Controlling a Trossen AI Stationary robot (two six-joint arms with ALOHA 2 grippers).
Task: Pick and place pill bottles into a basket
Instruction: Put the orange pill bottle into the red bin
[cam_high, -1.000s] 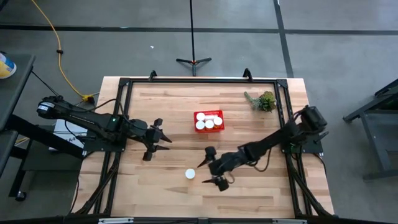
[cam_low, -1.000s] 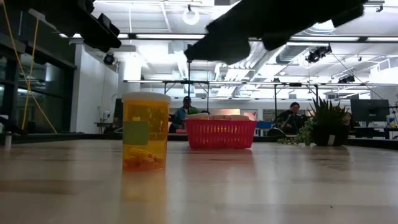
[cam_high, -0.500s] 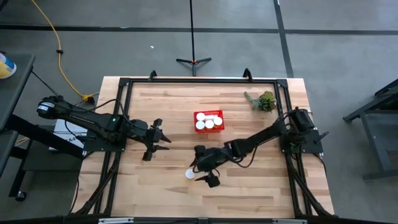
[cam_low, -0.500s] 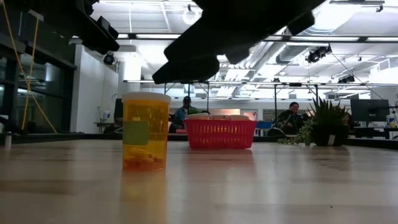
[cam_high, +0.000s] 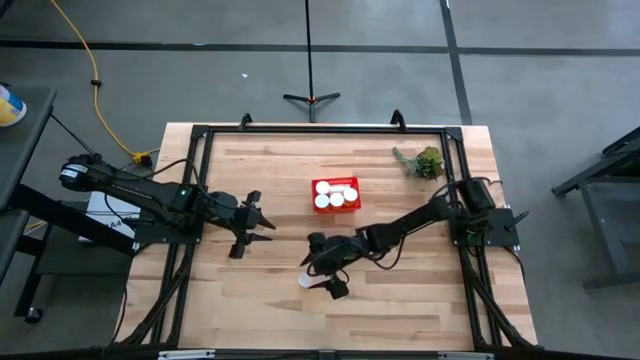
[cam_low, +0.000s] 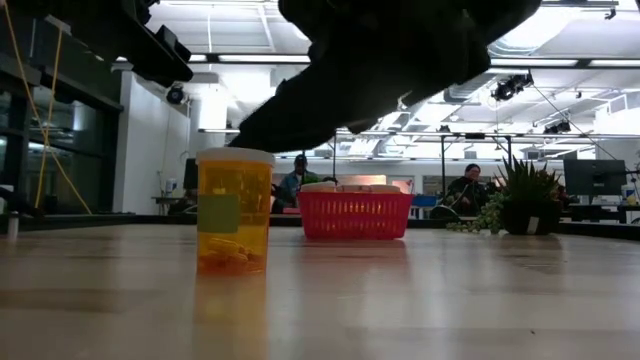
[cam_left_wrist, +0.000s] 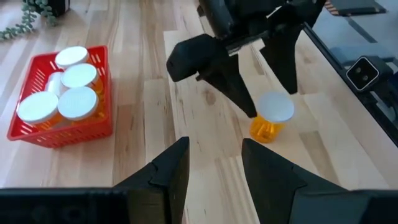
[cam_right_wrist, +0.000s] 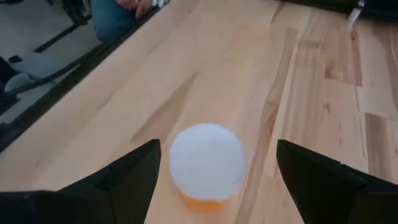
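One small amber pill bottle with a round white cap (cam_high: 305, 280) is seen standing upright on the light wooden table (cam_high: 400, 310), in the lower middle of the high view, well apart from the small bright red plastic basket with slotted sides (cam_high: 335, 184) near the centre. Five white-capped bottles (cam_left_wrist: 59, 93) are counted inside the basket in the left wrist view; more cannot be told.

The right gripper (cam_high: 326, 265) is placed just beside the lone bottle, on its right side in the high view, and its two dark fingers are spread wide. In the right wrist view the white cap (cam_right_wrist: 207, 160) is framed between the two fingers (cam_right_wrist: 130, 177), so the bottle lies straight ahead of the open jaws, with its long axis vertical. The right arm is stretched low and far across the table from the right edge. It is judged that the fingers must be advanced around the bottle before closing.

The left gripper (cam_high: 262, 225) is held over the left part of the table, fingers parted and empty, farther from the bottle.
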